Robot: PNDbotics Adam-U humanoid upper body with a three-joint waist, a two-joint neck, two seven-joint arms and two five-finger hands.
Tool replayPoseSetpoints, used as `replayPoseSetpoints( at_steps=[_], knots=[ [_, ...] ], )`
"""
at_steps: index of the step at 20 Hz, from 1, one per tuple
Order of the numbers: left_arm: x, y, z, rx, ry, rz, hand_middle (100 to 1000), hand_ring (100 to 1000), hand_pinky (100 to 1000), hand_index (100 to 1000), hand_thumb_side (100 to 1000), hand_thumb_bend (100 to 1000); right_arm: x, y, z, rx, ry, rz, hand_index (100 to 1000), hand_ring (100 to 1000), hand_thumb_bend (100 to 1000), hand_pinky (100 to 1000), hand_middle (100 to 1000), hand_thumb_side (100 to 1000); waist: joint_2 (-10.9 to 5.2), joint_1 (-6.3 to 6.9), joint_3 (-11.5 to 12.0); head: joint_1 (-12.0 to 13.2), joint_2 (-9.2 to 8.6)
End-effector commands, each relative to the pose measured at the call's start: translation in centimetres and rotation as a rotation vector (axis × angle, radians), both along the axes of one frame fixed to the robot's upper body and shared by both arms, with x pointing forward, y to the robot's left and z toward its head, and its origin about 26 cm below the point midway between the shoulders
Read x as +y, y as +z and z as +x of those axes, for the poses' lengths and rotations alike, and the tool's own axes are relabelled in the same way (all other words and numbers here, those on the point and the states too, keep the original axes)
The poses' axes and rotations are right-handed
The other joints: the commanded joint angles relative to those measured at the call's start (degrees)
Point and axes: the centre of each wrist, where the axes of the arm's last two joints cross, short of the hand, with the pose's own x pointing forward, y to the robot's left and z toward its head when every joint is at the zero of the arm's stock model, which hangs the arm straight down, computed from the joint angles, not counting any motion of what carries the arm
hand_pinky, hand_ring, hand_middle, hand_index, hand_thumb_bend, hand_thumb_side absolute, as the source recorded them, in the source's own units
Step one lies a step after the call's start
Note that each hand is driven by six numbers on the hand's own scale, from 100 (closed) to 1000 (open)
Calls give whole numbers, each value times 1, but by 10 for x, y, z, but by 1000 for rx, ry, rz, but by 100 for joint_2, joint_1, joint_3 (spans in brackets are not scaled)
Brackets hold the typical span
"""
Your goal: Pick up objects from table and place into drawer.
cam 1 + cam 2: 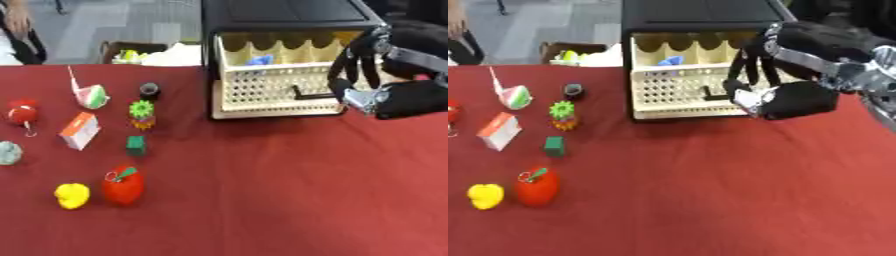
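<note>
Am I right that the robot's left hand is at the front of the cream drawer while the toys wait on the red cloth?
Not quite: it is the right hand, coming in from the right in the right eye view, that is at the front of the cream drawer. The toys, such as the red apple, do wait on the red cloth.

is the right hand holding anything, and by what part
The right hand has its fingers curled at the front of the cream perforated plastic drawer, by its dark handle; whether they grip it cannot be told.

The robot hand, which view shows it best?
The right eye view: the robot hand shows whole, fingers hooked over the drawer front. The left eye view crowds it against the right edge, wrist partly cut off.
</note>
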Motion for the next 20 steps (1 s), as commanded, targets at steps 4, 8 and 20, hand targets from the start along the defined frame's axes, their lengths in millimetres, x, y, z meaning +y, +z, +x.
replayPoseSetpoints(
  at_steps=[4, 8, 20],
  knots=[
    [1, 5, -4, -11, -5, 10, 600, 590, 488, 779, 828, 100, -4, 3, -3, 57, -26, -42, 687, 358, 100, 100, 423, 766, -78, 9, -1, -31, -84],
    [-1, 3, -4, -1, -12, 8, 599, 589, 485, 779, 823, 100, -1, -4, -2, 105, -42, -52, 685, 377, 100, 100, 431, 725, -66, 17, 18, -44, -104],
    [-3, -3, -3, 26, -23, -13, 598, 588, 479, 775, 821, 100, 12, -22, 2, 200, -73, -107, 764, 457, 100, 132, 609, 724, -51, 31, 89, -141, -167]
  ],
)
